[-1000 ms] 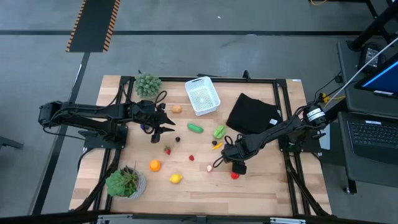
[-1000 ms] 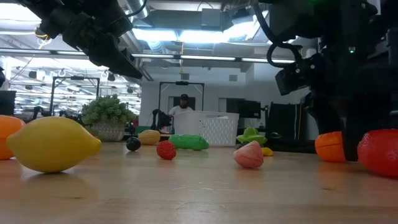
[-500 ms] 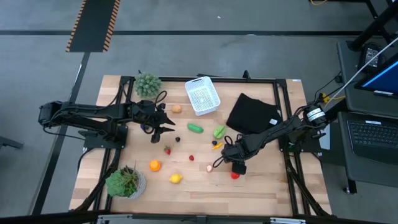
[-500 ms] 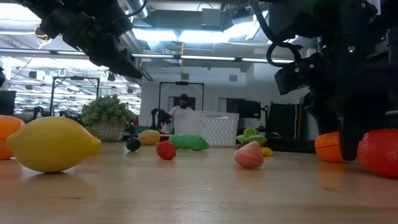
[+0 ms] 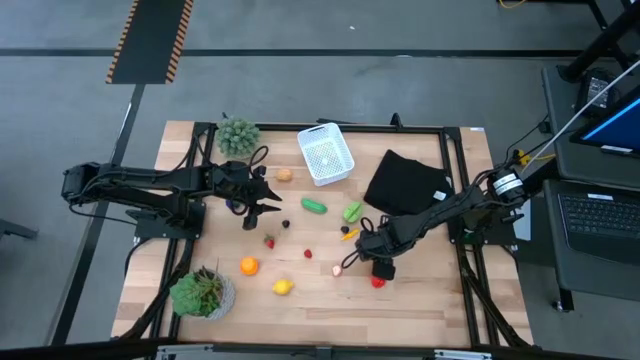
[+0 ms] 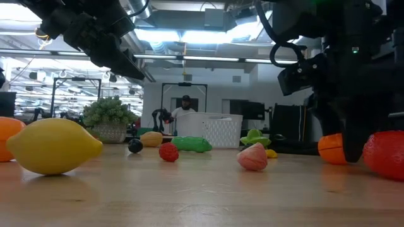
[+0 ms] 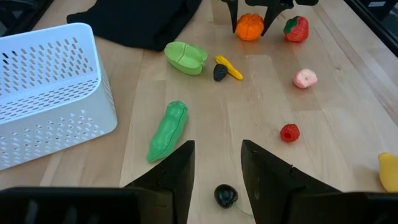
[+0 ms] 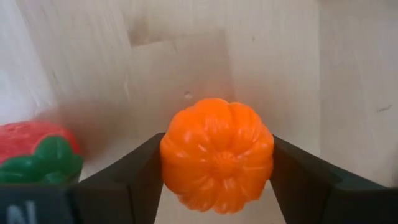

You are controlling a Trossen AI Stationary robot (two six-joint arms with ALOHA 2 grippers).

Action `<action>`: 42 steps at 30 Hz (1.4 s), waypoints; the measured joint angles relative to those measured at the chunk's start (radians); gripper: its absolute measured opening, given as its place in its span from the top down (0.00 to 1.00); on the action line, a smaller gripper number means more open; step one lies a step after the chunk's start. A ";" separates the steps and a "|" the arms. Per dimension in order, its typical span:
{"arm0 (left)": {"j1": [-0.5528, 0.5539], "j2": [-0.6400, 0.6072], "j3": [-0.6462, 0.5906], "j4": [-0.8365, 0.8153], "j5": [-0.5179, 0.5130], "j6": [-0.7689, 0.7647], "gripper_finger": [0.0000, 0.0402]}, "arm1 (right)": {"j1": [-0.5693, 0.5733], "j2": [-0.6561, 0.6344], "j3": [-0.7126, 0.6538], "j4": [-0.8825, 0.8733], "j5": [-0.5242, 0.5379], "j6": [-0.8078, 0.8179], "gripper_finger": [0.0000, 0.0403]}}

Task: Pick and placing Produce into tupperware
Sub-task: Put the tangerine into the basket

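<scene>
The right pincer (image 8: 217,180) is down at the wooden surface (image 5: 320,295), its two dark fingers (image 8: 140,171) pressed against either side of an orange ribbed pumpkin-like toy (image 8: 217,154), so it grips that piece; seen from the left wrist, the same orange toy (image 7: 249,27) sits between the far arm's fingers. A red strawberry with a green cap (image 8: 34,149) lies just beside it on the surface. The left pincer (image 7: 216,169) hangs above the surface on the other side, its fingers parted with nothing between them, over a small dark berry (image 7: 226,195). Ahead of it lie a long green pepper-like piece (image 7: 166,129), a small red raspberry (image 7: 289,132), a pink piece (image 7: 305,78), a light green piece (image 7: 186,56) and a small yellow piece (image 7: 229,67) touching another dark berry (image 7: 220,73). The white tub (image 5: 325,154) stands near the far edge of the surface, between a round green potted plant (image 5: 238,135) and a black folded cloth (image 5: 405,183); from above nothing shows inside it. Nearer the front edge sit an orange fruit (image 5: 248,266) and a yellow lemon (image 5: 283,287), close to a second potted plant (image 5: 203,292). A tan piece (image 5: 285,175) lies just beside the tub. In the low view a person (image 6: 184,107) shows in the room far behind.
</scene>
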 joint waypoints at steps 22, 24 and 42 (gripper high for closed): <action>0.000 0.000 0.000 0.012 0.037 0.044 0.69 | -0.131 -0.123 0.067 0.004 -0.009 -0.110 0.39; 0.001 0.000 0.000 0.012 0.038 0.045 0.69 | -0.147 -0.171 0.067 0.004 0.015 -0.128 0.39; 0.106 -0.215 -0.058 -0.002 0.104 0.122 0.69 | -0.183 -0.404 0.048 0.159 0.246 -0.366 0.39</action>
